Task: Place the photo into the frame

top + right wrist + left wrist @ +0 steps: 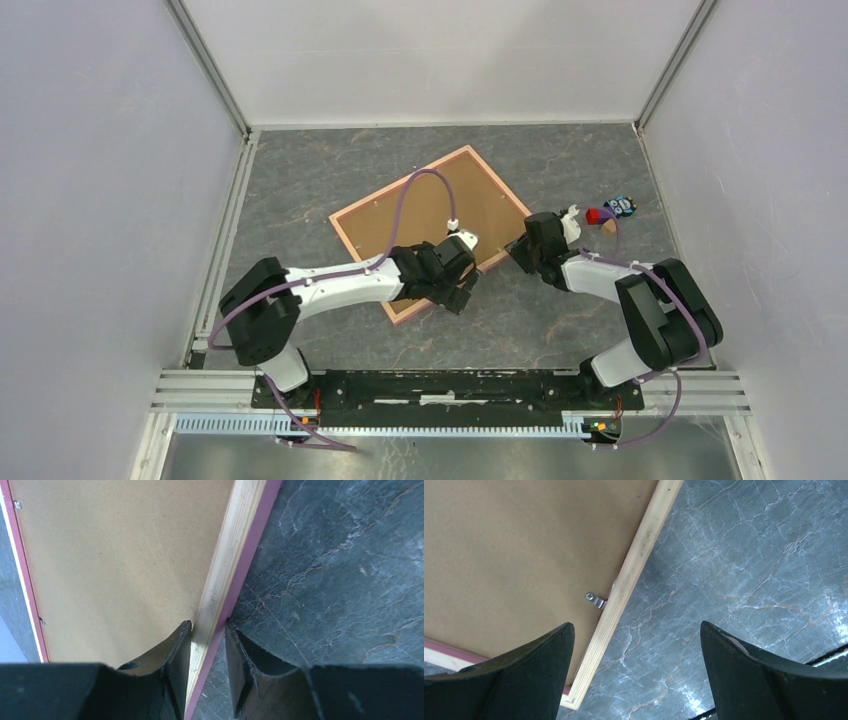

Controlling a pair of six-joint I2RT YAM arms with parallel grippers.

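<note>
The frame (pixel 480 195) lies back up on the grey marble table, showing brown board with a thin pink rim, turned like a diamond. In the left wrist view the frame (pixel 524 555) shows its pale wooden edge and a small metal clip (pixel 595 600). My left gripper (pixel 465 288) hovers over the frame's near corner, jaws wide open (pixel 636 625) with nothing between them. My right gripper (pixel 518 250) sits at the frame's right edge. In the right wrist view its fingers (pixel 207 625) pinch the wood-and-pink rim of the frame (pixel 125 555). The photo is out of view.
A small red object (pixel 598 214) and a blue-and-white one (pixel 622 206) lie on the table right of the frame. Pale walls enclose the table on three sides. A metal rail (pixel 450 385) carries both arm bases at the near edge.
</note>
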